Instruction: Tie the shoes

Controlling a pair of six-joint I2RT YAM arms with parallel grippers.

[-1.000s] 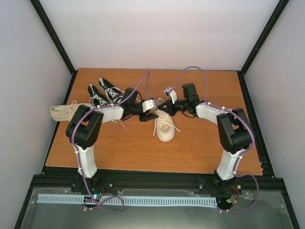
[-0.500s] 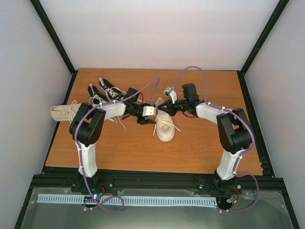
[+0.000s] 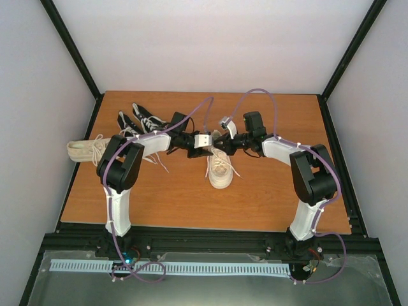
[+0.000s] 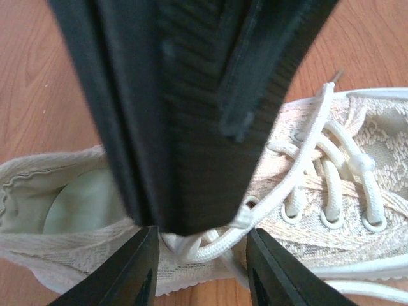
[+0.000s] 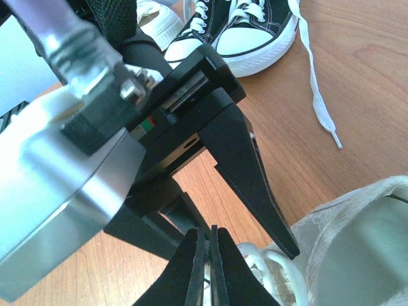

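Left wrist: left pincer closing, fingers either side of a lace loop at the collar of the cream shoe. Right wrist: right pincer clenched; can't tell whether it pinches lace. Top external adds placement: shoe at middle of counter, black pair far-left.

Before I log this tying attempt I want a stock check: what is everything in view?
Cream sneakers: two, off-white, one mid-table under the grippers, one at the left edge.
Black sneakers: two, black with white toe caps, far left, side by side.
Table: one, orange-brown wood, beneath everything.
Walls: white, black-framed, around the table.
Left gripper: one, black, open, fingers astride the middle shoe's lace.
Right gripper: one, black, shut, tip at that lace.
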